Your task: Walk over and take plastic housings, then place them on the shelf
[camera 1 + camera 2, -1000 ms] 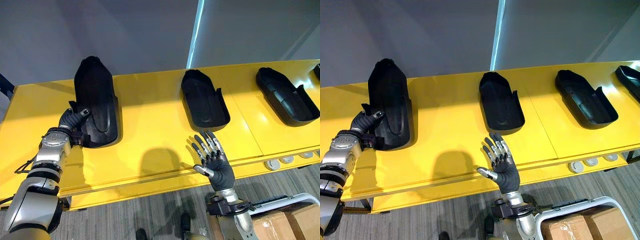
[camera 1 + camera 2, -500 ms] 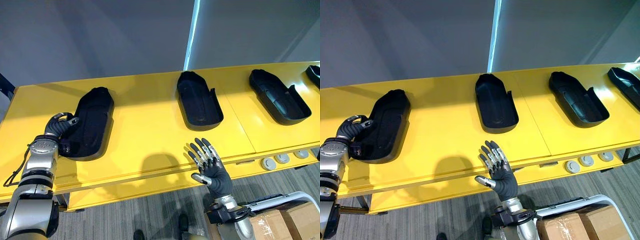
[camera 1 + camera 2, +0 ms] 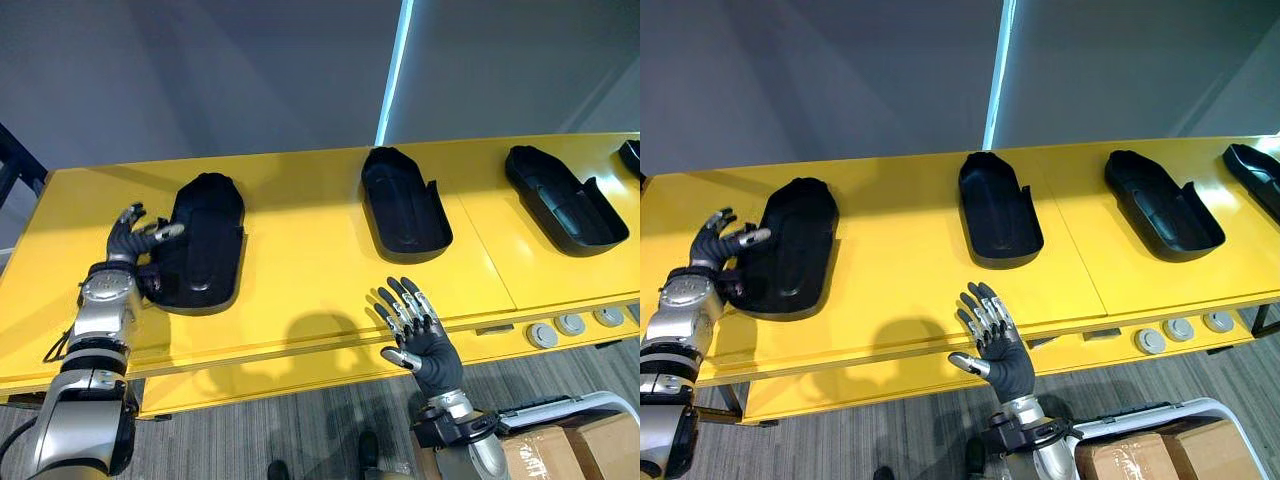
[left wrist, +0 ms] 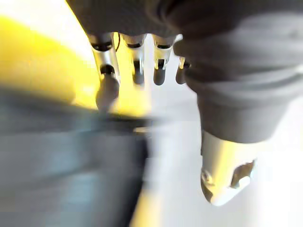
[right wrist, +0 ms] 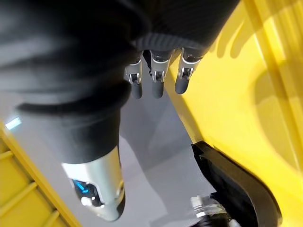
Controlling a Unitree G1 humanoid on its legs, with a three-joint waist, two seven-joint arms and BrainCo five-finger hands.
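A humanoid robot stands at a long yellow shelf point(image 3: 300, 270) set against a grey wall point(image 3: 200, 70), where four black plastic housings lie in a row with their hollow sides up. The left-most housing point(image 3: 205, 240) lies flat near the shelf's left end, the middle housing point(image 3: 405, 205) sits well apart from it near the centre, a third housing point(image 3: 565, 195) lies further right, and a fourth housing point(image 3: 1255, 175) shows at the far right edge. The robot's left hand point(image 3: 130, 240) is just beside the left-most housing, on its outer side, with fingers spread wide and gripping nothing; its thumb point(image 3: 170, 230) reaches across the housing's rim, though whether it presses on the plastic cannot be told. The right hand point(image 3: 425, 340) hangs over the shelf's front edge, below the middle housing and well clear of it, palm turned away from the camera, fingers point(image 5: 156, 80) straight and fanned, holding nothing. A vertical strip of pale light point(image 3: 393, 70) runs down the wall behind the middle housing. Three round silver discs point(image 3: 570, 325) sit in a line on a lower ledge under the shelf's right part. A brown cardboard box point(image 3: 580, 445) stands on the grey carpeted floor point(image 3: 250, 440) at lower right, inside a white-framed cart point(image 3: 560, 405).
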